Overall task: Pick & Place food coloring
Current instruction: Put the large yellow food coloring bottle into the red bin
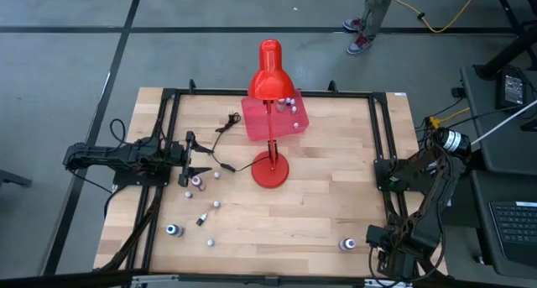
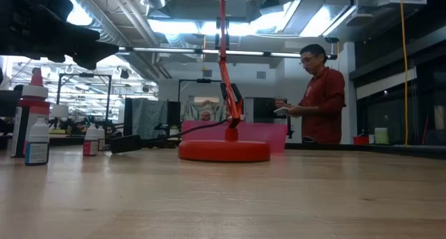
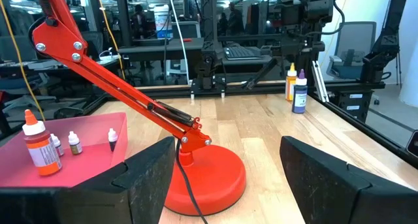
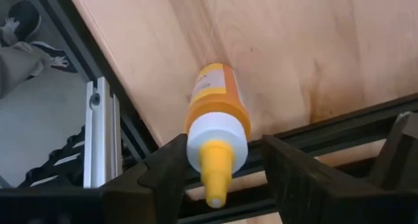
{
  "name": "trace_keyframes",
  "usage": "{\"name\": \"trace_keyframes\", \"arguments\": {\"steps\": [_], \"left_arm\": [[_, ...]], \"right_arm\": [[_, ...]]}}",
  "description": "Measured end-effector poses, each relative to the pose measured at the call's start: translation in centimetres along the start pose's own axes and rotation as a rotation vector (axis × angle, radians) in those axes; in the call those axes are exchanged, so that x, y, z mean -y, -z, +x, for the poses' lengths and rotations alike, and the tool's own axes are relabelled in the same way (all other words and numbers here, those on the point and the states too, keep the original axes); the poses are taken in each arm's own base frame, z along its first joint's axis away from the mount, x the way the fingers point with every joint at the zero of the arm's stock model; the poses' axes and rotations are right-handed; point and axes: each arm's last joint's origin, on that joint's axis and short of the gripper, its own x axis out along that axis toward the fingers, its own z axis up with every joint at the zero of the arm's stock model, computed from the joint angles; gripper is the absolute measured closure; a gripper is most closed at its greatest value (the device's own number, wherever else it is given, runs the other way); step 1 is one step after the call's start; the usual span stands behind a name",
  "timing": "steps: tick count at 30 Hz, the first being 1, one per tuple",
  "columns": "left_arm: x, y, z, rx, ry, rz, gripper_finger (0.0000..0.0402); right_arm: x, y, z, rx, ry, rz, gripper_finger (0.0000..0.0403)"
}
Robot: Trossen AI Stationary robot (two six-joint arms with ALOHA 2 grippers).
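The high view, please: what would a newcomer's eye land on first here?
The tall red desk lamp dominates the middle of the table, its shade over a pink tray already holding a few bottles. Tiny food coloring bottles lie scattered on the wood near the left gripper, whose jaws stand open. At the near right corner, the right gripper has an orange bottle between its jaws.

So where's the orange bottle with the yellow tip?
In the right wrist view, the orange bottle sits between the right gripper's fingers, over the table's edge.
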Motion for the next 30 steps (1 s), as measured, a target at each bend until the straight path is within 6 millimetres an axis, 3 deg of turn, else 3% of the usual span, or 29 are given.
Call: {"name": "trace_keyframes", "arguments": {"steps": [5,12,18,24,30], "left_arm": [[0.0,0.0,0.0,0.000,0.000,0.000,0.0128],[0.0,0.0,0.0,0.000,0.000,0.000,0.0130],[0.0,0.0,0.0,0.000,0.000,0.000,0.0128],[0.0,0.0,0.0,0.000,0.000,0.000,0.0130],[0.0,0.0,0.0,0.000,0.000,0.000,0.0128]], "right_arm": [[0.0,-0.1,0.0,0.015,-0.001,0.000,0.0224],[-0.1,-0.1,0.0,0.014,-0.014,-0.001,0.0280],[-0.2,-0.5,-0.1,0.015,-0.021,0.013,0.0280],[0.8,-2.3,-1.4,0.033,-0.010,0.052,0.0277],[3.4,-4.6,-3.7,0.063,0.113,0.061,0.0279]]}}
